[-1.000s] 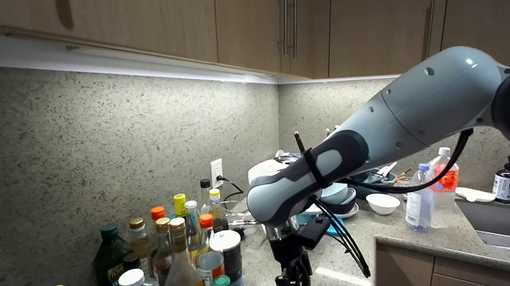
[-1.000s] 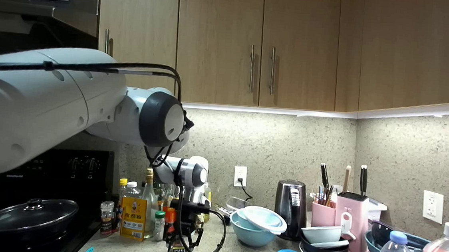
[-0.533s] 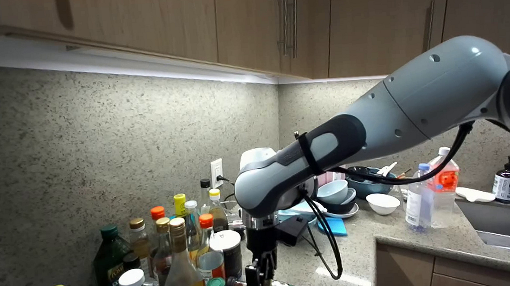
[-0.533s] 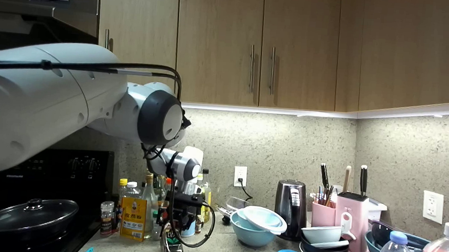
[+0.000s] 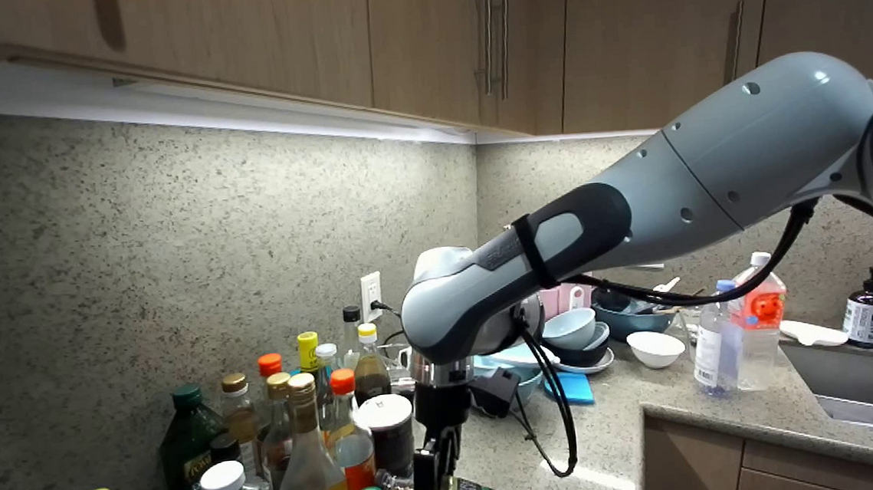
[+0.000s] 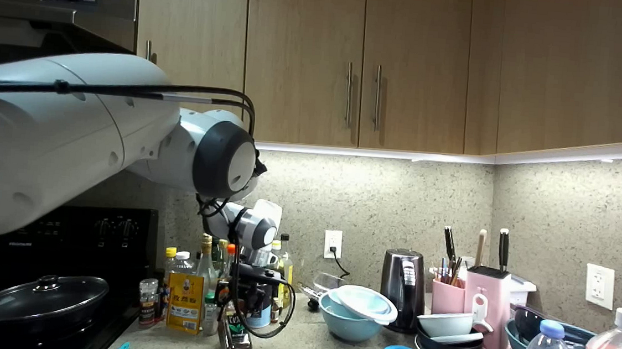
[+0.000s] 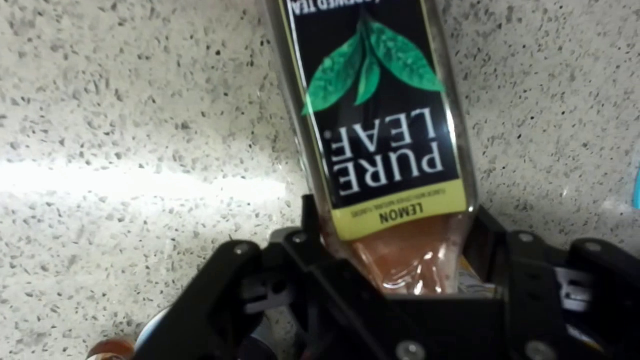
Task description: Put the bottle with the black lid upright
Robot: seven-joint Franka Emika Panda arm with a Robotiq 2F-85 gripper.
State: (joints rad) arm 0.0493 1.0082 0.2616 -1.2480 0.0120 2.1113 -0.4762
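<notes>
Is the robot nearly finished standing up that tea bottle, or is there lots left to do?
Part way, I'd say. Catching it looks done: the hand grips the Pure Leaf lemon tea bottle from both sides. In hand is getting it up: in both exterior views the bottle is tipped far over, not standing. Left, probably: swing it upright, set its base on the countertop and let go.

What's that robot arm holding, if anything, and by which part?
A clear, squarish tea bottle with a black Pure Leaf label: the black, two-fingered pincer grips its sides at the sloping shoulder.
</notes>
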